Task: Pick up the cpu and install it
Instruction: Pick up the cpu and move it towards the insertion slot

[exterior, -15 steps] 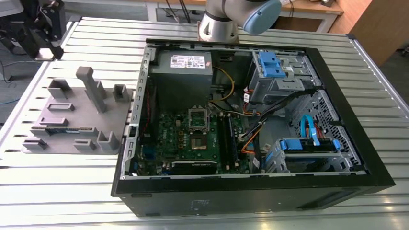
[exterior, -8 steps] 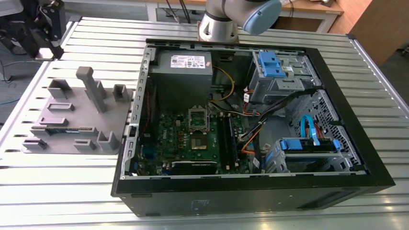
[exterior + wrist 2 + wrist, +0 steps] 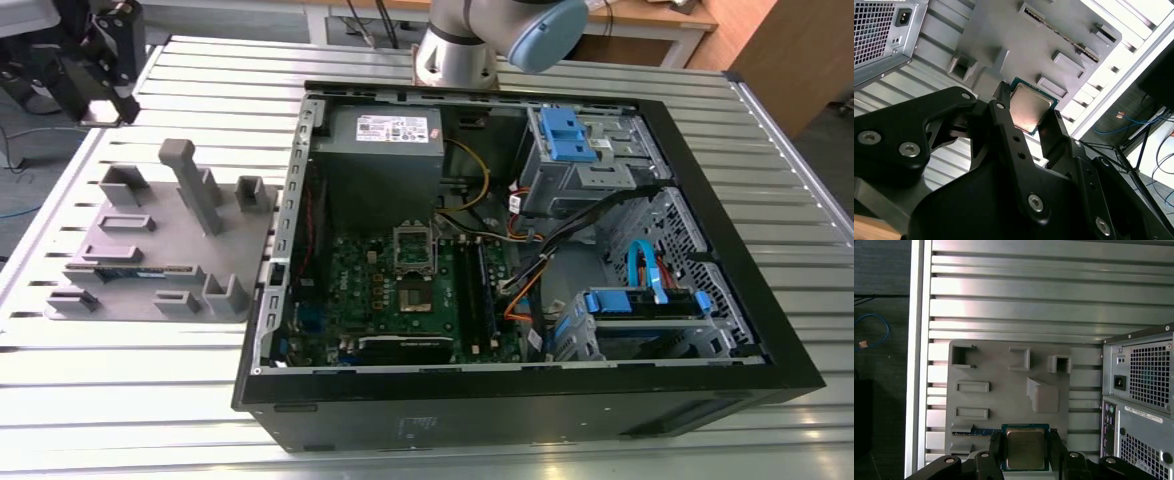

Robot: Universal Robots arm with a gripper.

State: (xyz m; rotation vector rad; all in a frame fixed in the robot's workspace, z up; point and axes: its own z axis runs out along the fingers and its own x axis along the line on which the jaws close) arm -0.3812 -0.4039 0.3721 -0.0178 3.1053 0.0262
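Black gripper (image 3: 1025,444) fingers (image 3: 995,454) clench the cpu (image 3: 1025,452) by two opposite edges, the square chip lying flat between them, silvery top facing the wrist, with the grey tray (image 3: 1004,370) beyond the claw.

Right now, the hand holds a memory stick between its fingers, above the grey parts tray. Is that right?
No. The hand holds the cpu, a square silvery chip, not a memory stick. Both wrist views show it gripped above the grey parts tray. The memory stick lies in that tray.
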